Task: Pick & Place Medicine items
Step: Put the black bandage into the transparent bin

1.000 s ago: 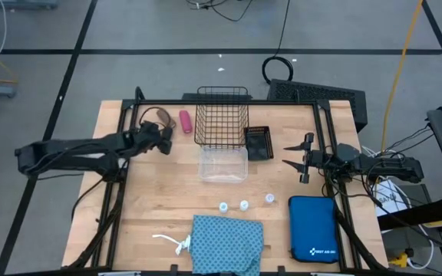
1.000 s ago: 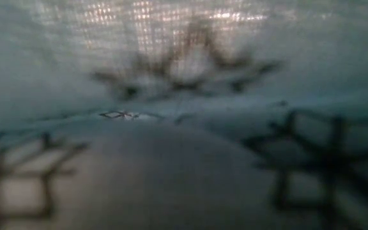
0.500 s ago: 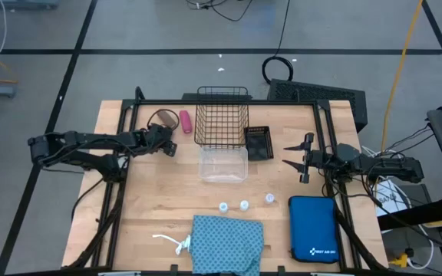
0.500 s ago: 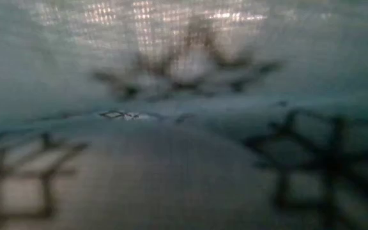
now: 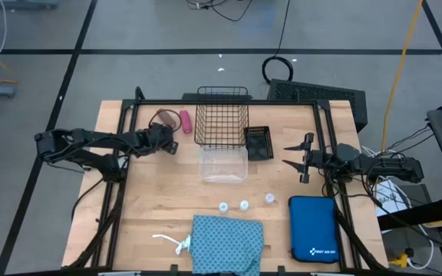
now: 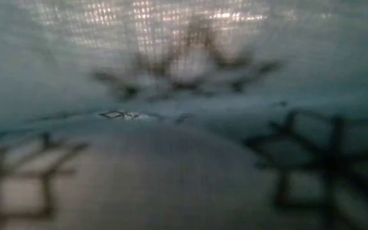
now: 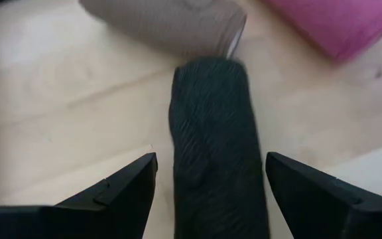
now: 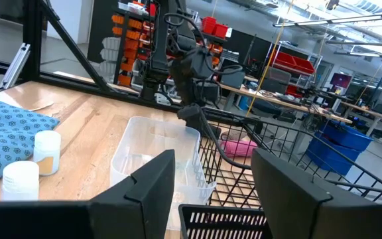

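Near the table's (image 5: pixel 152 207) far-left corner, the left claw (image 5: pixel 167 140) hovers with fingers (image 7: pixel 118 189) spread wide, its tips just short of the brown roll (image 5: pixel 160 118); the pink roll (image 5: pixel 185 121) lies just beyond, touching or nearly touching the brown one, hard against the wire basket (image 5: pixel 222 115). Bare wood stretches behind and to the near side of this claw, while the basket and the clear tub (image 5: pixel 223 162) hem in its inner side. Across the table, the right claw (image 5: pixel 296 155) waits partly spread, gripping nothing, beside a black tray (image 5: pixel 258 142). Three vials (image 5: pixel 244 204) stand well nearer the front edge, with the teal cloth (image 5: pixel 227 244) and blue case (image 5: pixel 314 228) nearer still.
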Action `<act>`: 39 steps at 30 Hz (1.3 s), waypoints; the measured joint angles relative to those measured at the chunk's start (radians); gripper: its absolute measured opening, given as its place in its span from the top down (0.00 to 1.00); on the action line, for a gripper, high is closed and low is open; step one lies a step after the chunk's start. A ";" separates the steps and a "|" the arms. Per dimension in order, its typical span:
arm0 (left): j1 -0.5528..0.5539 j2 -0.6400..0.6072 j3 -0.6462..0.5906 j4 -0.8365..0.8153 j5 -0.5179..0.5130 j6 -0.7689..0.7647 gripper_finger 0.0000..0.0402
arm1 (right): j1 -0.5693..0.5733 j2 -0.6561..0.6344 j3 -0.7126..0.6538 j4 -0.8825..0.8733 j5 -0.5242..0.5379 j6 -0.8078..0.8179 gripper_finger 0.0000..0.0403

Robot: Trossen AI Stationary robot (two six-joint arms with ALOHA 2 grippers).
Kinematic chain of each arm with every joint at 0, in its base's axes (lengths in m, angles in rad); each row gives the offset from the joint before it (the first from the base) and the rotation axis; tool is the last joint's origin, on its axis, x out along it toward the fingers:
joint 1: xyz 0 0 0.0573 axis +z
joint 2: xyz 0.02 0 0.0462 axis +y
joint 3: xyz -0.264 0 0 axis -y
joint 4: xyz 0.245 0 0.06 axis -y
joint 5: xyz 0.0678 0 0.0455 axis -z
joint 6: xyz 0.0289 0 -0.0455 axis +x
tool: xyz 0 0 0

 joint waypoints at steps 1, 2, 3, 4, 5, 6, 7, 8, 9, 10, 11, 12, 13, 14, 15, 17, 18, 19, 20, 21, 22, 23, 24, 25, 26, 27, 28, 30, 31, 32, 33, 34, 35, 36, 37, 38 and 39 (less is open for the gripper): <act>0.000 0.000 0.000 0.013 -0.003 0.015 0.30 | 0.000 0.000 0.000 0.000 0.000 0.000 0.52; 0.000 0.000 0.000 0.026 -0.003 0.033 0.31 | 0.000 0.000 0.000 0.000 0.000 0.000 0.52; 0.000 0.000 0.000 0.036 -0.003 0.052 0.32 | 0.000 0.000 0.000 0.000 0.000 0.000 0.52; 0.000 0.000 0.000 0.044 -0.002 0.067 0.32 | 0.000 0.000 0.000 0.000 0.000 0.000 0.52; 0.000 0.000 0.000 0.048 0.000 0.074 0.33 | 0.000 0.000 0.000 0.000 0.000 0.000 0.53; 0.000 0.000 0.000 0.048 0.000 0.076 0.33 | 0.000 0.000 0.000 0.000 0.000 0.000 0.53; 0.000 0.000 0.000 0.046 0.000 0.073 0.34 | 0.000 0.000 0.000 0.000 0.000 0.000 0.53; 0.000 0.000 0.000 0.043 0.000 0.064 0.34 | 0.000 0.000 0.000 0.000 0.000 0.000 0.53; 0.000 0.001 0.000 0.039 0.000 0.055 0.35 | 0.000 0.000 0.000 0.000 0.000 0.000 0.53; 0.000 0.003 0.000 0.035 0.000 0.050 0.35 | 0.000 0.000 0.000 0.000 0.000 0.000 0.53; 0.000 0.008 0.000 0.034 0.001 0.047 0.36 | 0.000 0.000 0.000 0.000 0.000 0.000 0.53; 0.000 0.014 0.000 0.035 0.000 0.040 0.36 | 0.000 0.000 0.000 0.000 0.000 0.000 0.52; 0.000 0.022 0.000 0.035 0.000 0.032 0.37 | 0.000 0.000 0.000 0.000 0.000 0.000 0.52; 0.000 0.033 0.000 0.036 0.001 0.025 0.37 | 0.000 0.000 0.000 0.000 0.000 0.000 0.52; 0.000 0.042 0.000 0.039 0.001 0.023 0.37 | 0.000 0.000 0.000 0.000 0.000 0.000 0.52; 0.000 0.065 0.000 0.046 0.001 0.021 0.38 | 0.000 0.000 0.000 0.000 0.000 0.000 0.53; 0.000 0.076 -0.001 0.051 0.000 0.021 0.38 | 0.000 0.000 0.000 0.000 0.000 0.000 0.53; 0.000 0.086 -0.001 0.057 0.001 0.022 0.38 | 0.000 0.000 0.000 0.000 0.000 0.000 0.53; 0.000 0.094 -0.001 0.059 0.001 0.023 0.37 | 0.000 0.000 0.000 0.000 0.000 0.000 0.53; 0.000 0.100 0.000 0.064 -0.001 0.025 0.37 | 0.000 0.000 0.000 0.000 0.000 0.000 0.53; 0.000 0.106 0.000 0.067 -0.001 0.025 0.37 | 0.000 0.000 0.000 0.000 0.000 0.000 0.53; 0.000 0.108 0.000 0.067 -0.002 0.025 0.37 | 0.000 0.000 0.000 0.000 0.000 0.000 0.52; 0.000 0.109 0.001 0.068 -0.002 0.024 0.38 | 0.000 0.000 0.000 0.000 0.000 0.000 0.52; 0.000 0.109 0.001 0.068 -0.001 0.025 0.38 | 0.000 0.000 0.000 0.000 0.000 0.000 0.52; 0.000 0.109 0.001 0.068 -0.001 0.024 0.38 | 0.000 0.000 0.000 0.000 0.000 0.000 0.53; 0.000 0.109 0.001 0.068 -0.001 0.024 0.39 | 0.000 0.000 0.000 0.000 0.000 0.000 0.53; 0.000 0.110 0.001 0.068 -0.001 0.025 0.40 | 0.000 0.000 0.000 0.000 0.000 0.000 0.53; 0.000 0.110 0.001 0.069 -0.001 0.025 0.41 | 0.000 0.000 0.000 0.000 0.000 0.000 0.53; 0.000 0.110 0.001 0.070 -0.001 0.025 0.41 | 0.000 0.000 0.000 0.000 0.000 0.000 0.53; 0.000 0.110 0.001 0.072 -0.001 0.025 0.42 | 0.000 0.000 0.000 0.000 0.000 0.000 0.53; 0.000 0.110 0.001 0.075 -0.001 0.025 0.42 | 0.000 0.000 0.000 0.000 0.000 0.000 0.53; 0.000 0.111 0.000 0.080 -0.001 0.026 0.43 | 0.000 0.000 0.000 0.000 0.000 0.000 0.52; 0.000 0.111 0.000 0.086 -0.001 0.029 0.43 | 0.000 0.000 0.000 0.000 0.000 0.000 0.52; 0.000 0.111 0.000 0.091 -0.001 0.032 0.44 | 0.000 0.000 0.000 0.000 0.000 0.000 0.52; 0.000 0.112 -0.001 0.096 -0.001 0.032 0.45 | 0.000 0.000 0.000 0.000 0.000 0.000 0.53; 0.000 0.112 -0.001 0.100 -0.001 0.032 0.45 | 0.000 0.000 0.000 0.000 0.000 0.000 0.53; 0.000 0.113 -0.002 0.104 -0.001 0.032 0.46 | 0.000 0.000 0.000 0.000 0.000 0.000 0.53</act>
